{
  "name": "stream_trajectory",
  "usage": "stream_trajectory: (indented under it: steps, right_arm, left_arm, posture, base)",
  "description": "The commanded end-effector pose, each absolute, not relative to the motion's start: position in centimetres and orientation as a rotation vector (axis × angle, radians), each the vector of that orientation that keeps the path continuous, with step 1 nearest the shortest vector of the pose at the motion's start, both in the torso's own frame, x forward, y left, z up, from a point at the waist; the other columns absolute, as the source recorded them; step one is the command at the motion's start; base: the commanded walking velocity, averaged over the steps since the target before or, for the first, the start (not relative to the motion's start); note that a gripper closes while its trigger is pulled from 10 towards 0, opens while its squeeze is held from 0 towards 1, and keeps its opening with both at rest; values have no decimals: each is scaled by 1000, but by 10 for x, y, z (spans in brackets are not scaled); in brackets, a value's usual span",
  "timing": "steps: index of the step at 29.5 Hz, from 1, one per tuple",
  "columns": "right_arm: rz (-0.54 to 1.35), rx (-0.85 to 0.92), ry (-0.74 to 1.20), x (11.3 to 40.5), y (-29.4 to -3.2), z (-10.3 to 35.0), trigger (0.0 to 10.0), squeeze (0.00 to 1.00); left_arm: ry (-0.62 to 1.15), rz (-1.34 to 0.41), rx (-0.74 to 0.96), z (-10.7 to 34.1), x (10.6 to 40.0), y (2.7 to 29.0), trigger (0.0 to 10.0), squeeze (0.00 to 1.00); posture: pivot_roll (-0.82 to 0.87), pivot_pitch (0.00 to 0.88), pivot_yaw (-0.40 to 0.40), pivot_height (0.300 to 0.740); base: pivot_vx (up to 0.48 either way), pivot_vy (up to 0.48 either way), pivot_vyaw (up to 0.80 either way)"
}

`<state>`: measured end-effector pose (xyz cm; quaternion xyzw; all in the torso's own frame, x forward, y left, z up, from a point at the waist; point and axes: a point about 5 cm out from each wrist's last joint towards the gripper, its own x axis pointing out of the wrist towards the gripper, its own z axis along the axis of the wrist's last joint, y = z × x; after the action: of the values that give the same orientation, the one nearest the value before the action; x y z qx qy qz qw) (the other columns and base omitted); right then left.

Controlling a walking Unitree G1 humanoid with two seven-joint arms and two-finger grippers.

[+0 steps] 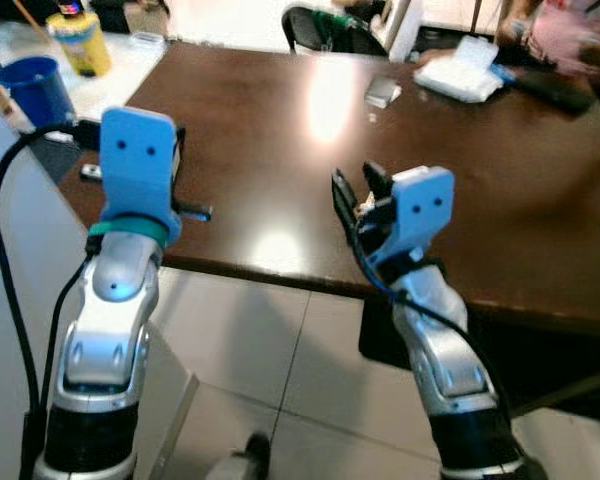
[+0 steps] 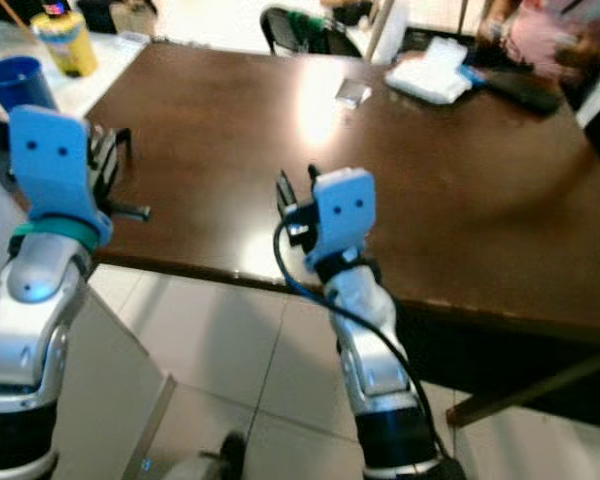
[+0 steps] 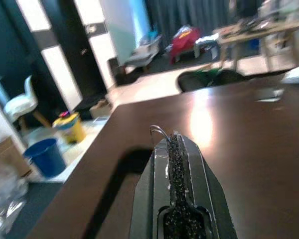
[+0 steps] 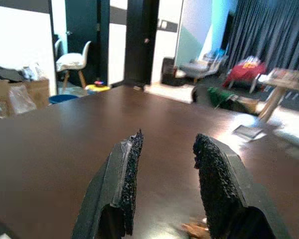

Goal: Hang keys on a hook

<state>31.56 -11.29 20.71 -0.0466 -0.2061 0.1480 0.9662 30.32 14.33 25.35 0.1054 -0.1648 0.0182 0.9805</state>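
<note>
Left eye view, left tool (image 1: pixel 185 175): it is hanging raised over the near left corner of the dark brown surface (image 1: pixel 280 150); from here I cannot tell how its fingers are standing.
Left eye view, right tool (image 1: pixel 358 195): it is hovering over the near edge of the surface with its two black fingers standing apart and nothing between them.
Left eye view, beyond the tools: a small grey flat object (image 1: pixel 383 92) is lying far ahead of the right tool, a white plastic case (image 1: pixel 460 72) beyond that; a blue bucket (image 1: pixel 35 88) and a yellow container (image 1: pixel 83 40) are standing off past the left tool.
Right eye view: the same layout is showing, with a person's sleeve (image 2: pixel 550 35) at the far corner, blurred.
Left wrist view, left tool (image 3: pixel 175 149): its two rough pads are pressing together, and a thin bent wire (image 3: pixel 159 131) is sticking out at the tip; this is looking like the ring of the keys, though the keys themselves are too hidden to confirm.
Right wrist view, right tool (image 4: pixel 164 149): the pads are gaping, empty, over the surface, with a small crumpled brown and white object lying by the right finger.
Progress: the pickup is appearing done, if that wire is the key ring. No hook is coming into view, so finding it, carrying the keys there and hanging them are all remaining.
</note>
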Motion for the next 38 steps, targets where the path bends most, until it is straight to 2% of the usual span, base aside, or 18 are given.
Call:
stream_trajectory:
  steps: [1,28,38]
  right_arm:
    - [332,-96,-418,314,-106,205,10000,0]
    - [342,-101,-424,315,-106,204,10000,0]
    - [344,-99,-436,315,-106,206,10000,0]
  left_arm:
    - [-313,49,225,250,305,147,10000,0]
    - [-429,-78,281,258,295,125,10000,0]
    - [-504,-194,251,270,288,113,10000,0]
  posture:
    - [96,6,89,740]
    - [97,11,90,740]
    - [98,8,88,740]
  base:
    - [0,0,800]
    - [0,0,800]
    - [0,0,800]
